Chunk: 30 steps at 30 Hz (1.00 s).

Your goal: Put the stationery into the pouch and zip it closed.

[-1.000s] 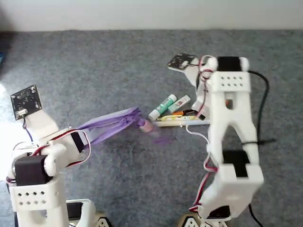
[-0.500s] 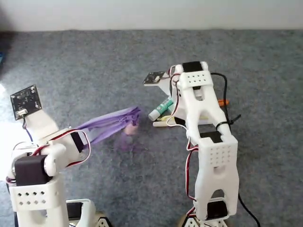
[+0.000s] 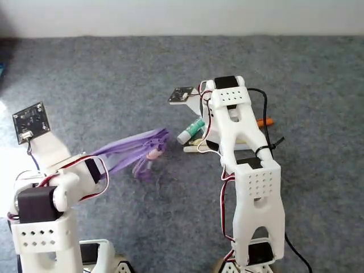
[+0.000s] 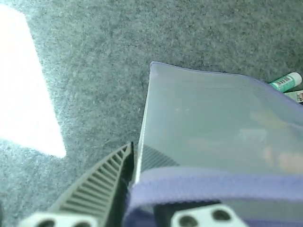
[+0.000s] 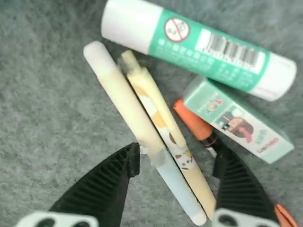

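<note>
Purple-edged and translucent, the pouch [image 3: 133,149] [image 4: 208,127] is clamped at one end by your left gripper [image 4: 142,189], whose fingers [image 4: 102,187] are closed on its purple border. From there it stretches across the grey carpet [image 3: 114,79] toward the stationery, and its far end stops just short of the pile.

Your right gripper [image 5: 177,156] hangs over that pile with its fingers [image 5: 104,184] spread apart. They straddle a cream pen [image 5: 123,104] and a patterned pen [image 5: 161,118], which lie side by side and touching. Neither finger is pressing on them. A green-and-white glue stick [image 5: 199,47] [image 3: 190,131] lies just beyond the pens' tips. A boxed eraser [image 5: 236,120] sits beside it, partly covering an orange pen [image 5: 194,124]. You cannot tell whether the pouch's zip is open.
</note>
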Each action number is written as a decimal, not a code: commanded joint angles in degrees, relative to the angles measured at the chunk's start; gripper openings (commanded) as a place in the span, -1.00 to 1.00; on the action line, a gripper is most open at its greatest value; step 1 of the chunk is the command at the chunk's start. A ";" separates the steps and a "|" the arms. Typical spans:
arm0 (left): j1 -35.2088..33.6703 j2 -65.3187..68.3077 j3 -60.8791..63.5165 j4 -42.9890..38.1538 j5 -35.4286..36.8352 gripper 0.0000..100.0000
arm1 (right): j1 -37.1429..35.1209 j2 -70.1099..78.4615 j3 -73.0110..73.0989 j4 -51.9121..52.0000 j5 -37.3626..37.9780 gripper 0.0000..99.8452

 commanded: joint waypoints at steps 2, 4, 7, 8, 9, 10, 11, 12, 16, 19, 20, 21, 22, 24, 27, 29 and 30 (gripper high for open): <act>-0.62 0.35 -2.77 0.18 0.62 -0.97 | 1.63 -2.77 0.18 -0.31 0.70 -0.68; -0.62 0.35 -2.77 0.18 0.62 -0.97 | 2.15 -4.88 0.18 -1.98 0.70 -0.68; -0.62 0.35 -2.77 0.09 0.62 -0.97 | 2.77 -6.29 0.18 -5.41 0.79 -0.68; -0.62 0.35 -2.77 0.09 0.62 -0.97 | 2.77 -6.29 0.18 -6.55 0.97 -0.68; -0.62 0.35 -2.77 0.09 0.62 -0.97 | 2.77 -5.85 0.18 -7.43 2.02 -0.68; -0.62 0.35 -2.77 0.09 0.62 -0.97 | 2.68 -5.14 0.18 -8.04 3.16 -0.68; -0.62 0.35 -2.77 0.09 0.62 -0.97 | 2.68 -4.35 0.18 -8.48 4.04 -0.68; -0.62 0.35 -2.77 0.18 0.62 -0.97 | 2.68 -3.56 0.18 -9.01 4.57 -0.68; -0.62 0.35 -2.77 0.18 0.62 -0.97 | 2.86 -1.45 0.18 -11.30 4.57 -0.68; -0.62 0.35 -2.77 0.09 0.62 -0.97 | 2.95 0.40 0.18 -13.32 4.57 -0.68; -0.62 0.35 -2.77 0.09 0.62 -0.97 | 2.95 0.75 0.18 -14.55 4.57 -0.68; -0.62 0.35 -2.77 0.09 0.62 -0.97 | 3.03 1.01 -0.18 -15.60 4.57 -0.68; -0.62 0.35 -2.77 0.09 0.62 -0.97 | 3.12 1.10 -0.97 -16.04 4.57 -0.68; -0.62 0.35 -2.77 0.09 0.62 -0.97 | 3.12 1.10 -2.99 -15.78 4.57 -0.68; -0.62 0.35 -2.77 0.09 0.62 -0.97 | 3.12 1.63 -5.80 -14.02 4.66 -0.68; -0.62 0.35 -2.77 0.09 0.62 -0.97 | 3.03 2.59 -6.07 -13.93 4.66 -0.68; -0.62 0.35 -2.77 0.09 0.62 -0.97 | 3.03 3.30 -6.15 -13.93 4.66 -0.68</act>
